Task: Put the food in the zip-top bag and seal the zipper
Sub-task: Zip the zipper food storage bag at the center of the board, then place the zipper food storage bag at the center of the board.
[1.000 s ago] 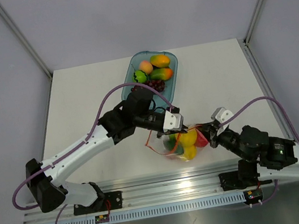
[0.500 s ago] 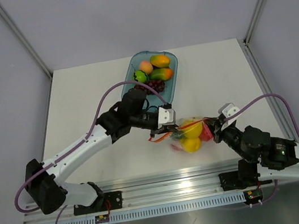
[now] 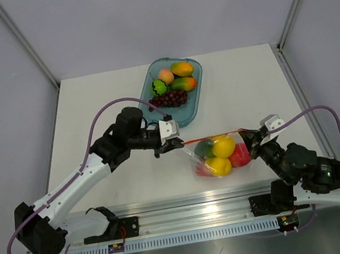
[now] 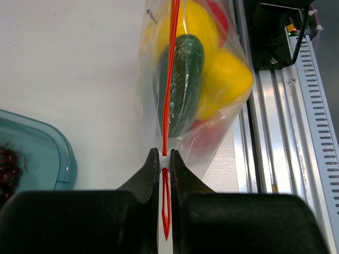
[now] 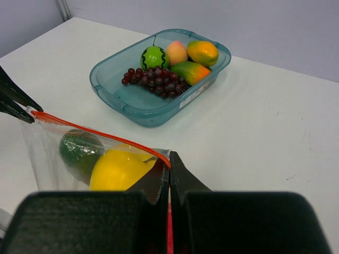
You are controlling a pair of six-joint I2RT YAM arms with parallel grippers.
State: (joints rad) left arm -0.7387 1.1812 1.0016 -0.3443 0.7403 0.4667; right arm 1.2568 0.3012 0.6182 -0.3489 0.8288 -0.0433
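I am holding the zipper (image 3: 211, 138) taut near the table's (image 3: 147, 183) front edge, left gripper (image 4: 163, 156) pinched shut on the slider and right gripper (image 5: 169, 159) on one end, zip-top bag (image 5: 42, 143) with cucumber (image 4: 183, 79) and lemon (image 3: 224, 147) hanging below, and judging that pulling the slider along the zipper will mate the tracks.

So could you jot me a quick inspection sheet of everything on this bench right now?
Surface: white table.
Job's things: zip-top bag holds the food; zipper stretched straight.
Clutter: blue tray with grapes and mangoes.
Grippers: left gripper shut on the slider and right gripper on one end of the zipper.
Cables: purple cables loop clear of the bag.
Surroundings: grey walls.
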